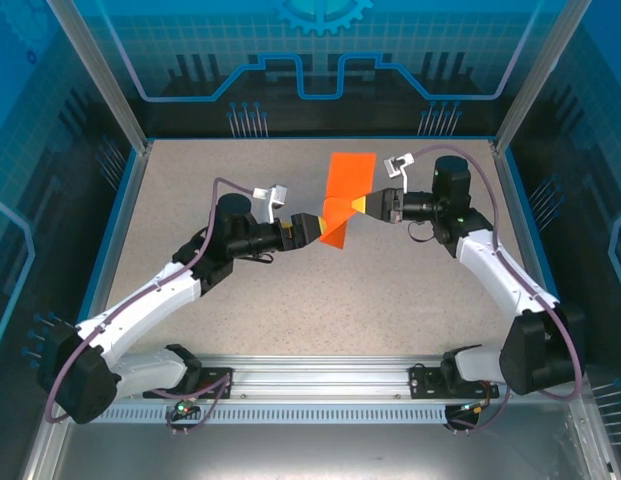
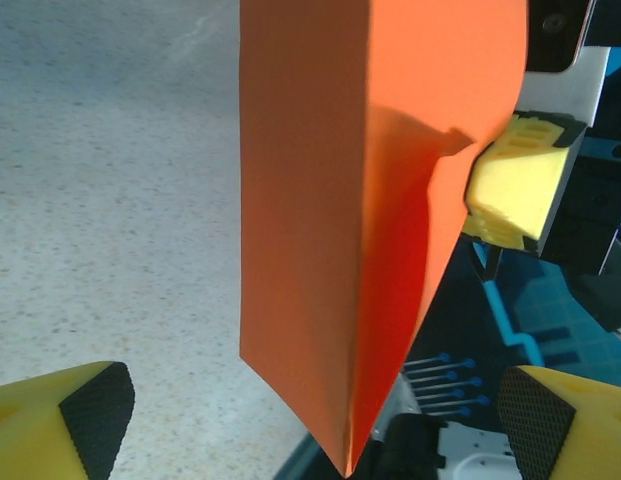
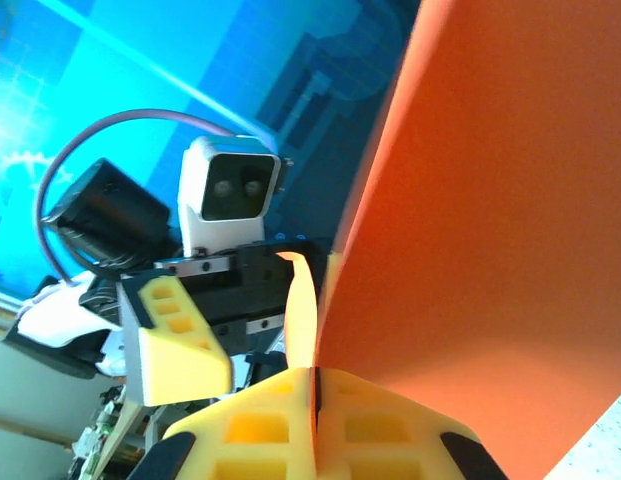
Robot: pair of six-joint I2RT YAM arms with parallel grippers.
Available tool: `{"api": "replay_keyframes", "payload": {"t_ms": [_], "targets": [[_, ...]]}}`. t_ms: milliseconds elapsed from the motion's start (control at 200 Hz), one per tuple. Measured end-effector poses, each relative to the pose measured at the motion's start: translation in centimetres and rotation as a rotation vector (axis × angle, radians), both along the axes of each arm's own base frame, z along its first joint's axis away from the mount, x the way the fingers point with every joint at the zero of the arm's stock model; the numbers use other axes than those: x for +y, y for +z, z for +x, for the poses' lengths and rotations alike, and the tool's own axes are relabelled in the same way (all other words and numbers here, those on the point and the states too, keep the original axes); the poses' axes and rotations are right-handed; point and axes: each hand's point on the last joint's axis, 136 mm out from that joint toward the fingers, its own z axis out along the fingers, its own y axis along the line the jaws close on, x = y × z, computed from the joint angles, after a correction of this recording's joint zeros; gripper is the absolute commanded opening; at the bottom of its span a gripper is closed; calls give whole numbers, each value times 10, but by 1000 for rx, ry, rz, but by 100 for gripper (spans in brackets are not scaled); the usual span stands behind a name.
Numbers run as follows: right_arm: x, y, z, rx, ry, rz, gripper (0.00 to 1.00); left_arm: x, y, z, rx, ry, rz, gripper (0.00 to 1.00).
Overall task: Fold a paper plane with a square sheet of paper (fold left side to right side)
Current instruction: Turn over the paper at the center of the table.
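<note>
Right gripper (image 1: 364,205) clenched on the square sheet of paper (image 1: 347,185), held aloft above the table (image 1: 390,290); left gripper (image 1: 312,227) released, fingers (image 2: 80,420) spread beside the sheet's lower tip; one lengthwise fold apparently made; pointed dart shape judged unfinished.

Speckled grey table (image 1: 290,300) enclosed by blue patterned walls (image 1: 320,50).

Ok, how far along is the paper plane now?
Early. Done: the orange sheet is up off the table and bent along one crease, its halves apart in the left wrist view. In hand: the right pincer is shut on its edge, holding it in the air, while the left pincer is open around the lower corner. Left: closing and flattening that fold, then the rest; no dart shape yet.
</note>
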Motion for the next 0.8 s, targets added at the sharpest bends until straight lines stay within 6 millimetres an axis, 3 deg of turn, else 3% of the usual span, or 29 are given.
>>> {"api": "replay_keyframes", "payload": {"t_ms": [185, 450, 800], "targets": [[9, 15, -15, -13, 54, 21, 1, -14, 20, -4, -16, -76, -104, 83], [15, 18, -19, -8, 73, 30, 2, -22, 44, -7, -41, -132, -210, 52], [15, 16, -19, 0, 70, 27, 12, -23, 48, -8, -50, -137, -223, 22]]}}
